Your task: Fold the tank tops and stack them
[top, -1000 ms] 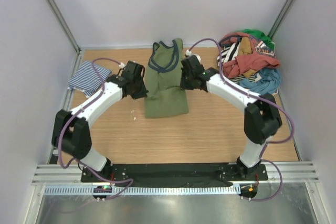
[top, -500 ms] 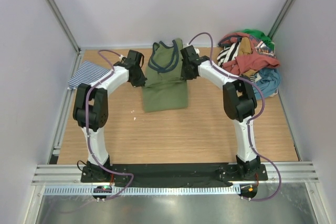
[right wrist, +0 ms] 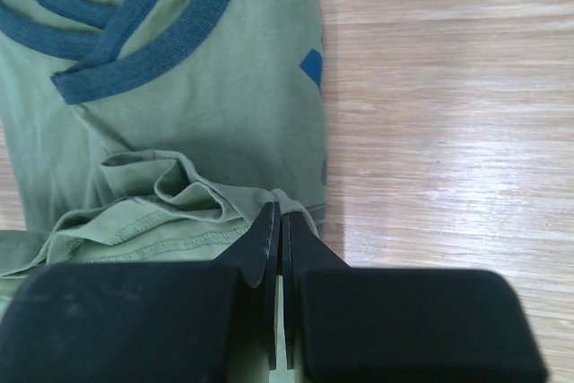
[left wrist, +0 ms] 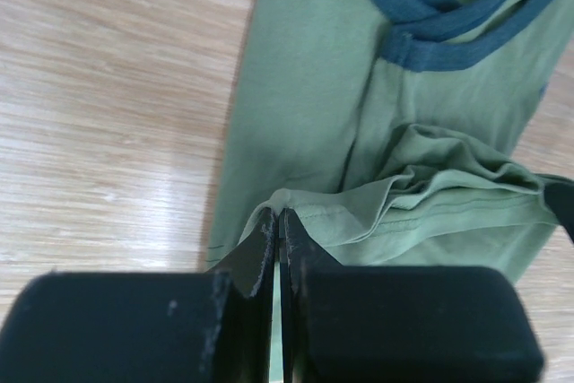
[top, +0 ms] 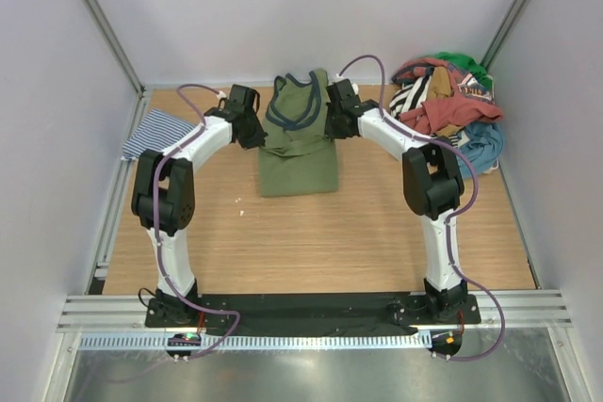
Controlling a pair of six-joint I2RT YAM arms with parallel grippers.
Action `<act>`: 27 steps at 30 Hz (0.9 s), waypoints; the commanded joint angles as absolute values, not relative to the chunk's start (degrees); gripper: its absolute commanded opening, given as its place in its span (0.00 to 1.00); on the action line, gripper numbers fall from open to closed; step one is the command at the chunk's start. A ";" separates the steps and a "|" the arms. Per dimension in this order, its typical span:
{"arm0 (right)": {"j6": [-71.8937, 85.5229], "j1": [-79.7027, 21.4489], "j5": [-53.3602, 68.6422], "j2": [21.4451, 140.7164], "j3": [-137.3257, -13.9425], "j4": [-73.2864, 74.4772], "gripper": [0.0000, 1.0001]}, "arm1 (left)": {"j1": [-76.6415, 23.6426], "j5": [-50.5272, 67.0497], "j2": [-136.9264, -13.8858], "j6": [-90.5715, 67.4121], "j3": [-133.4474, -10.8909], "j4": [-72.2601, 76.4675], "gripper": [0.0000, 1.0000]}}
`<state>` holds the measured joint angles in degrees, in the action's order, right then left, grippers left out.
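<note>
Olive green tank top (top: 299, 152): is lying flat on the wood in the upper middle of the overhead view, with its neck pointing toward the top edge and its lower part doubling up over the body.
Hem (left wrist: 430, 208): is bunching into wrinkled folds between the two grippers and is riding on top of the cloth beneath it.
Left gripper (left wrist: 278, 218): is pinching the left corner of the hem at the bottom centre of its wrist view, with the fingers pressing together on a thin edge of green cloth.
Right gripper (right wrist: 278, 214): is pinching the right corner of the hem at the bottom centre of its wrist view, with the fingers squeezing tight on the cloth.
Navy trim (right wrist: 143, 53): is running in crossing bands across the top of both wrist views.
Striped tank top (top: 155, 136): is lying as a small flat shape at the left edge of the table, in the upper left of the overhead view, well apart from the green one.
Clothes pile (top: 448, 110): is sitting heaped in the upper right corner.
Table (top: 311, 233): is showing bare wood grain beside the green cloth in both wrist views.
</note>
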<state>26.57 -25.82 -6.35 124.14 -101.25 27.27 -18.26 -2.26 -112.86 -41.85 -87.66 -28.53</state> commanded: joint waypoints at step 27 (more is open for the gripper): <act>25.75 -23.64 -3.60 126.03 -114.42 27.25 0.22 | -17.58 -3.35 -116.09 -42.72 -100.01 -29.26 0.08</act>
